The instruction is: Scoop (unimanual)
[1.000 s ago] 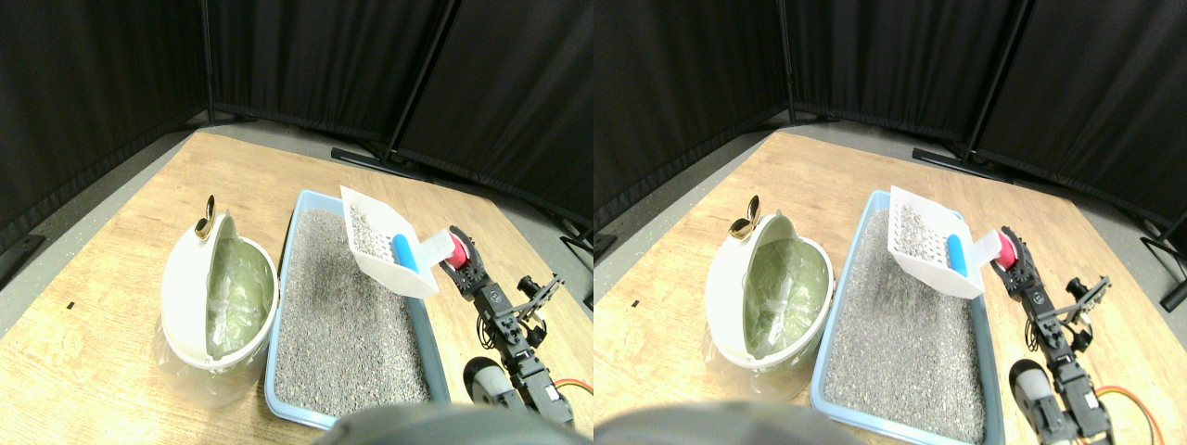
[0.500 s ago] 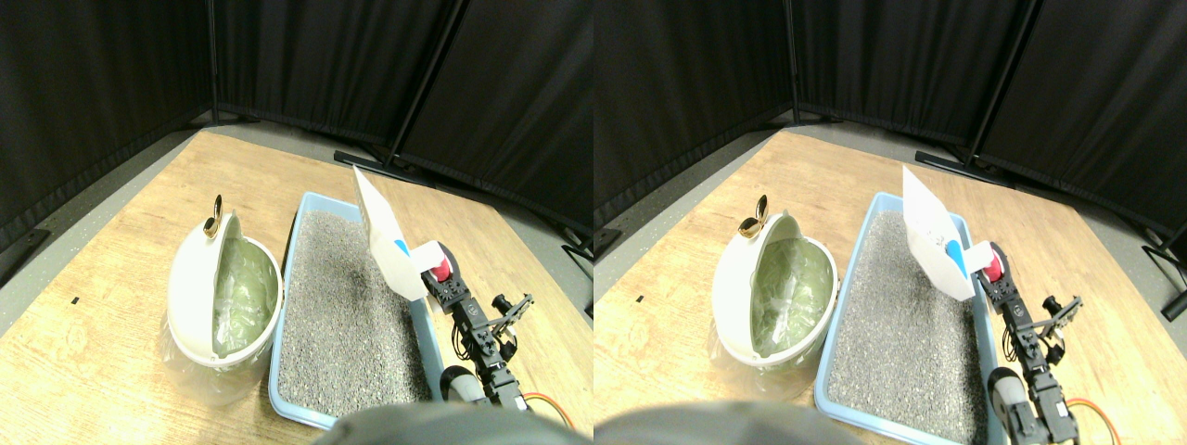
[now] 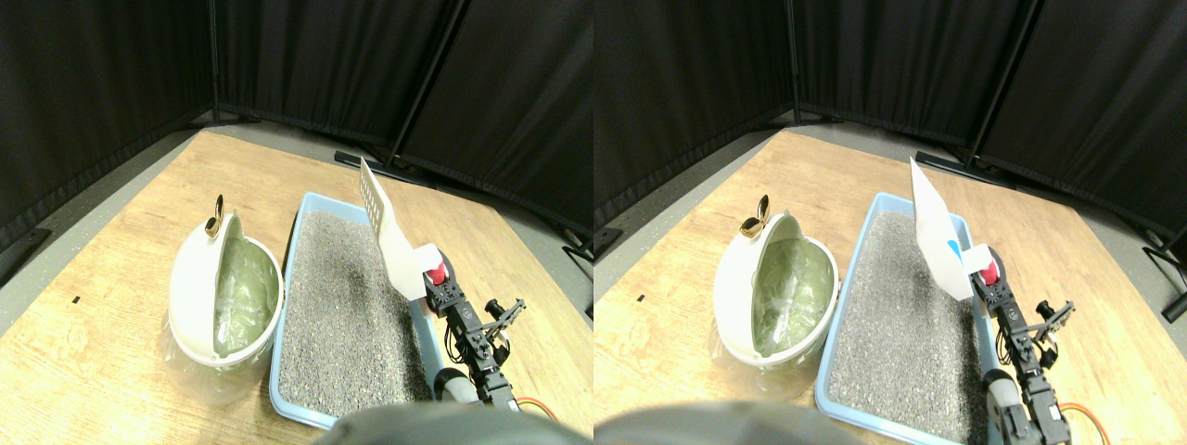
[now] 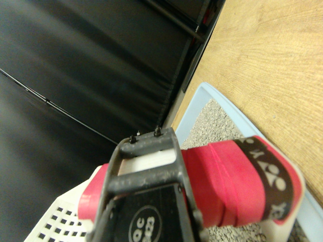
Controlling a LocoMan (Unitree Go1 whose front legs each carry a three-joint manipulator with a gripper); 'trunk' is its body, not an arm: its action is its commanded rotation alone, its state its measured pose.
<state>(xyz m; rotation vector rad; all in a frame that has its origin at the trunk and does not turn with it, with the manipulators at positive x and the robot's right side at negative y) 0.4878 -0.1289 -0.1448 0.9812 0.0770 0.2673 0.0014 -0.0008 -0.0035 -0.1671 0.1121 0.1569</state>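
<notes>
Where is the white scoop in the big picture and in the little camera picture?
Stereo pair view: the white scoop stands tipped up on edge above the right side of the blue litter tray, right of the white bin, on the right gripper.
Wrist view: only its slotted white corner shows, behind the jaw frame, beside the red-wrapped handle.
Shared landmark: the blue litter tray's rim.

legible txt: "OC" on the jaw frame, wrist view
</notes>
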